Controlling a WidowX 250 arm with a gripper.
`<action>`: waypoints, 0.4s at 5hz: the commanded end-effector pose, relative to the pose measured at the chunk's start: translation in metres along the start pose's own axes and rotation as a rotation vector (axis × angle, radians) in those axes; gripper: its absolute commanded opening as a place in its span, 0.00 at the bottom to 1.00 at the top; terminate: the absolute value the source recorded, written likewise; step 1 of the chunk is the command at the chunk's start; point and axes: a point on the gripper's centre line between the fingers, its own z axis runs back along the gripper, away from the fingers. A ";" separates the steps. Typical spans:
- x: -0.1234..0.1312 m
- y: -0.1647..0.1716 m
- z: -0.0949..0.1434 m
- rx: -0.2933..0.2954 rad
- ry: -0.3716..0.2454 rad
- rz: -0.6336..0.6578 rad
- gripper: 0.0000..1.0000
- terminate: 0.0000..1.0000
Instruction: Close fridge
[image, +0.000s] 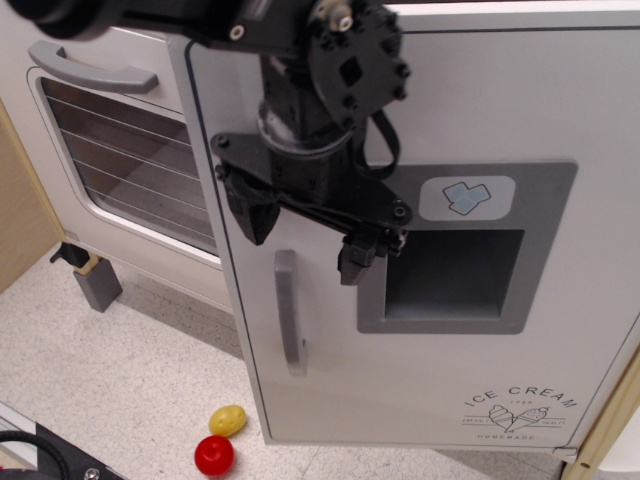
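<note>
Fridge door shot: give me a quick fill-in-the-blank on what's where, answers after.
1. The gripper hangs in front of the fridge door, just above its grey ____.
2. The panel carries an ice-cube icon above its ____.
3. A yellow ball and a ____ ball lie on the floor.

Answers: handle; recess; red

The gripper (305, 235) hangs before the fridge door (520, 110); handle (288, 312) below the jaws, dispenser panel (466, 250) right, oven door (110, 150) left.

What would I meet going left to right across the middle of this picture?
Oven window → pincer → grey dispenser panel on the fridge door.
</note>
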 end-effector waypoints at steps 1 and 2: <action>0.037 0.027 -0.008 -0.116 -0.108 0.127 1.00 0.00; 0.060 0.038 -0.011 -0.139 -0.155 0.171 1.00 0.00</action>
